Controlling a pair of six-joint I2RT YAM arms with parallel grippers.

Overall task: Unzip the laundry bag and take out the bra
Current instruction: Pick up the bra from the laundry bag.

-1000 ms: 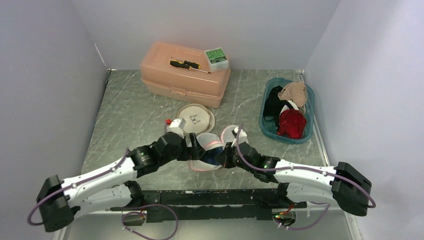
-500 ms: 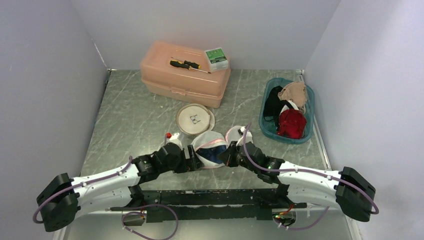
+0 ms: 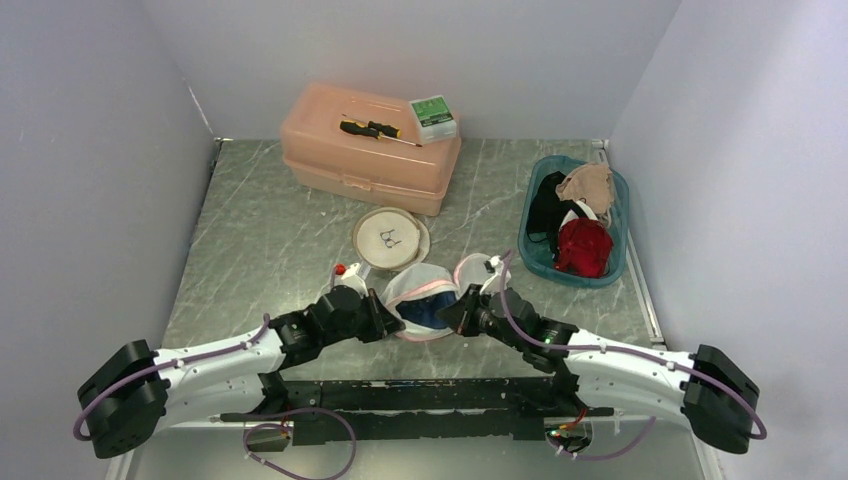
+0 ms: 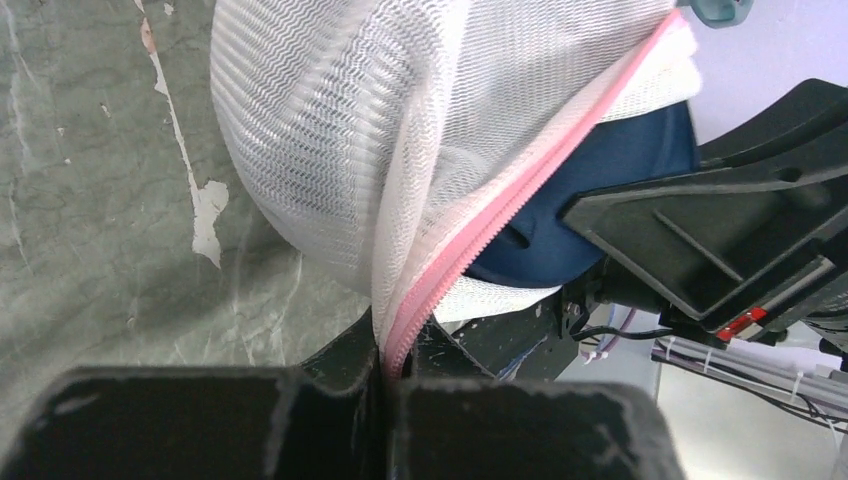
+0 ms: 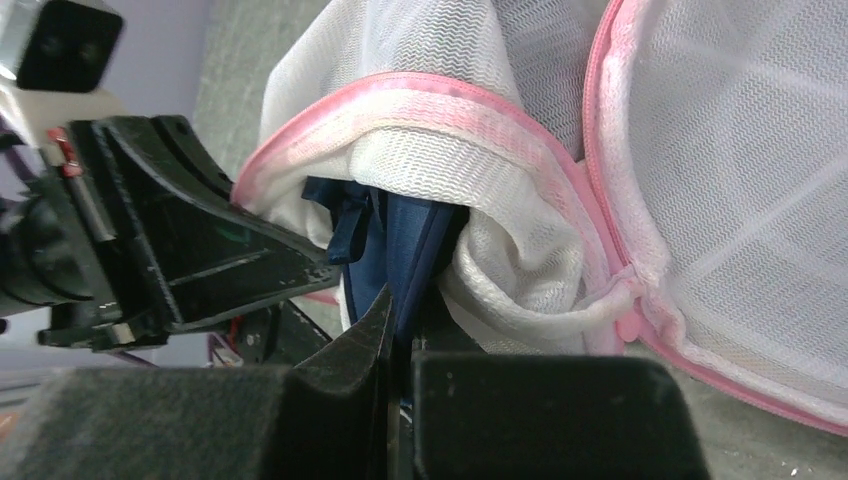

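White mesh edged in pink makes up the laundry bag point(image 3: 418, 290), which sits between our two grippers, with its zip parted and the navy bra point(image 3: 428, 313) showing in the gap. The left gripper point(image 3: 384, 318) is at the bag's left side. In the left wrist view its fingertips point(image 4: 345, 362) are pressed together on the pink zip edge of the bag point(image 4: 330, 130), and the bra point(image 4: 570, 225) bulges out just past that edge. The right gripper point(image 3: 453, 318) comes in from the opposite side, facing the left one across the opening. In the right wrist view its fingers point(image 5: 365, 335) are closed on a fold of the bra point(image 5: 405, 235) directly in front of them. The bag's pink rim point(image 5: 420, 95) arches over that fold, and a second domed mesh half lies to the right. Just beyond the left gripper a round white disc point(image 3: 390, 238) lies flat on the grey marbled table point(image 3: 260, 230). Farther out in the same direction stands a pink toolbox point(image 3: 370, 155), carrying two screwdrivers point(image 3: 375, 129) and a small green box point(image 3: 433, 116). Beyond the right gripper and off to its right, a blue basket point(image 3: 575, 283) holds a heap of clothes.
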